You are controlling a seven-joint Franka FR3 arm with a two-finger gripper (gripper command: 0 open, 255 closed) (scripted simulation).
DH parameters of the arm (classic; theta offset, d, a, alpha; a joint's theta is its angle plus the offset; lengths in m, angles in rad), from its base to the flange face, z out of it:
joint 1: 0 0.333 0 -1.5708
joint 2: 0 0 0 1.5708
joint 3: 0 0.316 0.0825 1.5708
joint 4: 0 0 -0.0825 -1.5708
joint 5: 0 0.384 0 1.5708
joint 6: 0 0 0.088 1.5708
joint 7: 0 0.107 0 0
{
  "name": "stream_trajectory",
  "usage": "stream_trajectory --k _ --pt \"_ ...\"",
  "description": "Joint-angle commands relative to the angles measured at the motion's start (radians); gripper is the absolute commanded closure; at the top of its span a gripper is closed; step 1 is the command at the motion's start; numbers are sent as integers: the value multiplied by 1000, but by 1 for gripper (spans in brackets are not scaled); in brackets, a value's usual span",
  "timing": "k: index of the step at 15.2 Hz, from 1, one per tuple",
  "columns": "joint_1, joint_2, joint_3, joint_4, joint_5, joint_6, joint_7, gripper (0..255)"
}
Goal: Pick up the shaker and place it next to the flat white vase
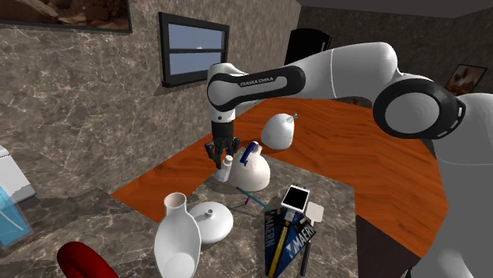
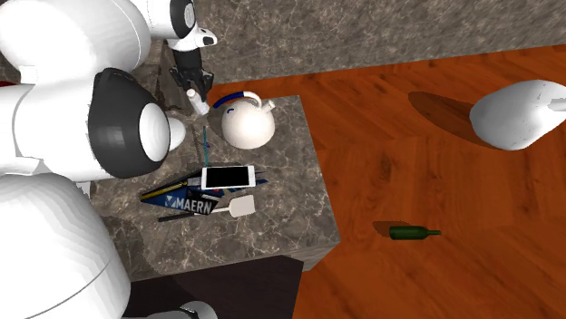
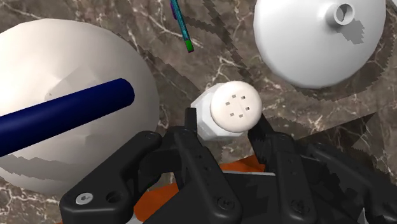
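Claw (image 3: 228,122) is clenched on the shaker (image 3: 230,110): wrist view has both black fingers (image 3: 191,124) pressed against the sides of the white body, perforated cap facing the camera. In the shoulder view the claw (image 1: 224,158) points down from the arm, with the shaker (image 1: 227,167) at its tips, just beside the kettle (image 1: 253,170) on the kettle's shoulder-view left. Can't tell if the shaker's base is touching the bench (image 1: 336,225) or just off it. The kettle is white with a dark blue handle, and in the wrist view it (image 3: 63,70) sits right alongside the claw. The flat vase (image 1: 211,221) is on the bench nearer the camera, apart from the shaker, with a tall vase (image 1: 178,241) touching or overlapping it at the shoulder-view lower left. In the wrist view the flat vase (image 3: 315,41) lies past the shaker, close but not touching. A teal pen (image 3: 183,22) lies on the marble between kettle and flat vase. The second exterior view has the claw (image 2: 193,91) and shaker (image 2: 194,99) at the bench's (image 2: 281,213) far corner beside the kettle (image 2: 248,124), a phone (image 2: 226,176) mid-bench, and a green bottle (image 2: 414,234) lying on the wood floor (image 2: 435,172).
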Motion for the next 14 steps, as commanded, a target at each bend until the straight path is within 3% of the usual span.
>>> stream_trajectory --k 1,14 --pt "0 12 0 -11 0 24 -2 255" --pt "1 64 -1 -68 1 132 -9 255"
